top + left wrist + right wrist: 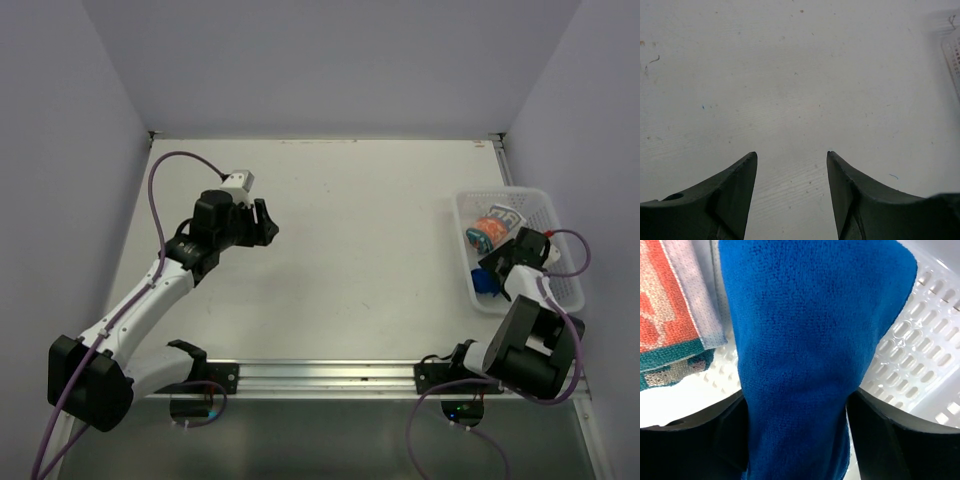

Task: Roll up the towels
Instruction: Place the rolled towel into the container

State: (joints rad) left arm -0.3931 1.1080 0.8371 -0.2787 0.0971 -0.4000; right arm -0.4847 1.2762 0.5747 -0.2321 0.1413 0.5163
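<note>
The right claw reaches into the basket at the desk's right edge, fingers flanking the blue towel; gripping or let go, I cannot tell. The towel runs lengthwise out between them, patterned towel just beside it. The left claw hangs released over the desk's left side.

In the basket at the right edge of the counter, one towel lies between the right fingers, seemingly touching both; the other towel lies just ahead-left of them.
</note>
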